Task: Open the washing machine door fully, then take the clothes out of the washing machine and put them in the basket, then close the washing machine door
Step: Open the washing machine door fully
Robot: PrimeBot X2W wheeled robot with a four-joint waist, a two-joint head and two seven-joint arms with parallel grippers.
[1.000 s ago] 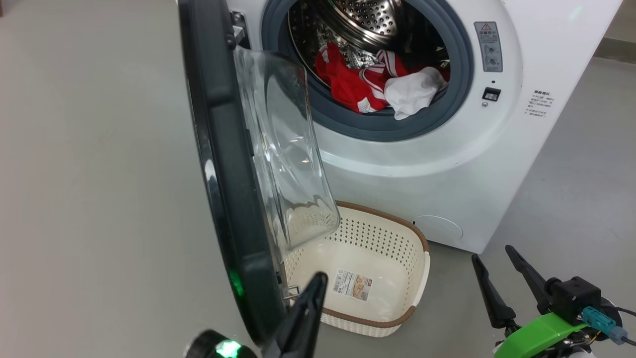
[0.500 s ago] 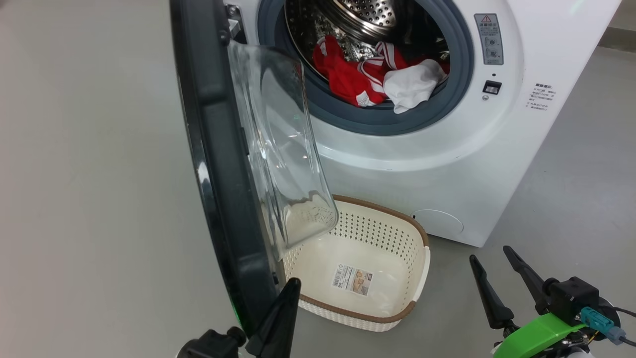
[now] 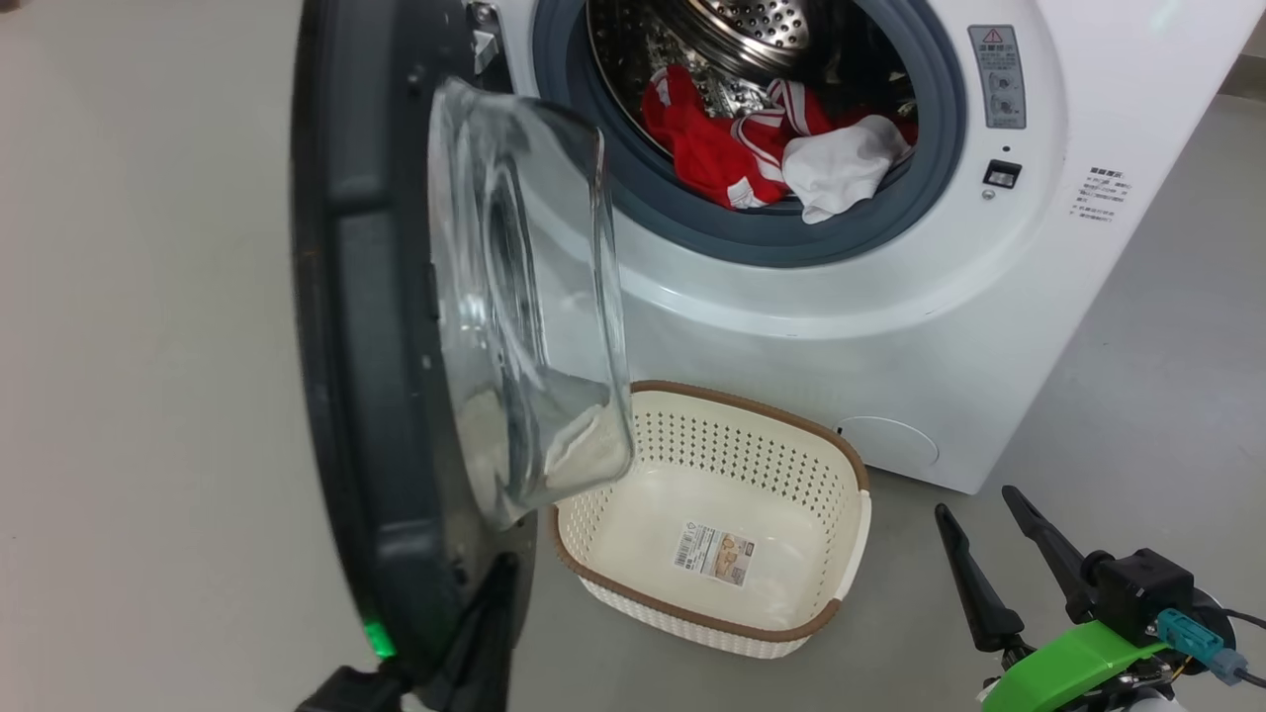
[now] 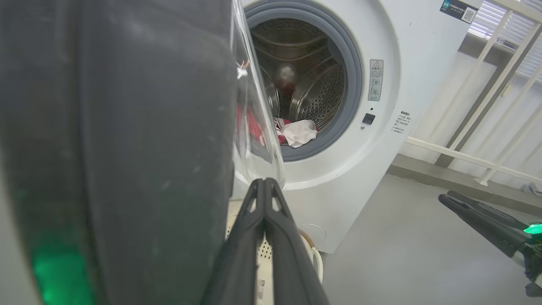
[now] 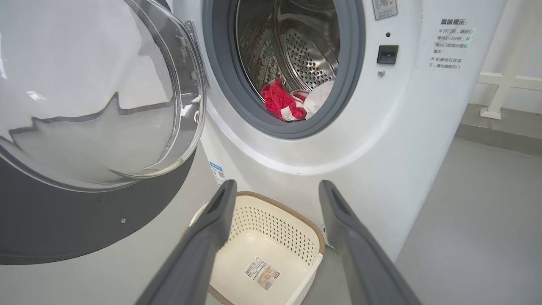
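- The washing machine door (image 3: 366, 346) is on the left and stands open. It swings out toward the near side, its black ring is seen almost edge-on, and the clear glass bowl bulges to the right.
- The left gripper (image 4: 264, 186) is low and near, at the bottom inner edge of the door. Its two fingers are pressed together with nothing between them. I cannot tell if they touch the door.
- The basket (image 3: 752, 460) sits on the floor (image 3: 148, 396), just in front of the washing machine and right of the door. Inside there is only a sticker on the bottom.
- The clothes (image 3: 732, 158) lie inside the drum (image 3: 752, 30), at the lower front. The red pieces with white stripes are to the left, and the white cloth (image 3: 841, 168) hangs over the grey gasket (image 3: 613, 168).
- The washing machine (image 3: 890, 326) fills the far right side.
- The right gripper (image 3: 974, 500) is near and low on the right, over the bare floor, well apart from the basket. Its fingers are spread wide and hold nothing.
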